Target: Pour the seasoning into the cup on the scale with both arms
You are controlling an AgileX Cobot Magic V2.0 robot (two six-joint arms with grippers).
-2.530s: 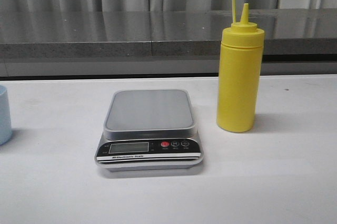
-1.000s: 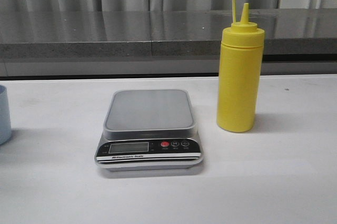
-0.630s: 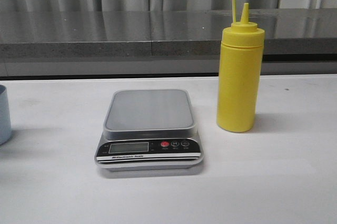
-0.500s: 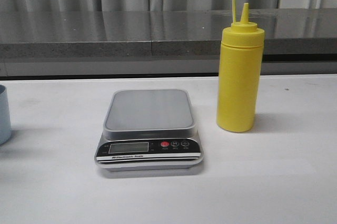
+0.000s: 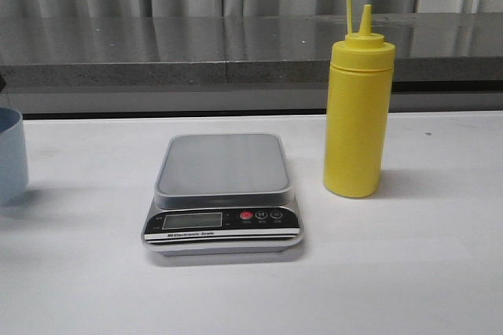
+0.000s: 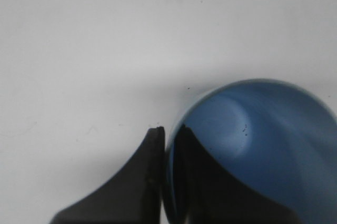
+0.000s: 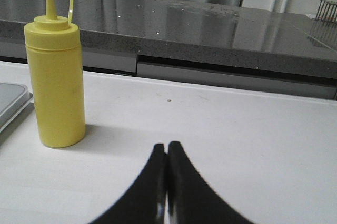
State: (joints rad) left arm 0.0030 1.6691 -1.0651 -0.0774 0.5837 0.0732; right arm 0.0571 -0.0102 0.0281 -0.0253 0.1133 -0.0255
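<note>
At far left of frame, cup clenched in left claw, scale bare; thin one-wall grip, slip or tip likely. Right claw closed, empty, short of bottle.

White table — grey counter behind.

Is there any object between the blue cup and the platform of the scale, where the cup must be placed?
No, nothing visible blocks the way. The cup is at the left edge of the front view, and only bare white table lies between it and the scale. The yellow bottle stands on the scale's far side.
</note>
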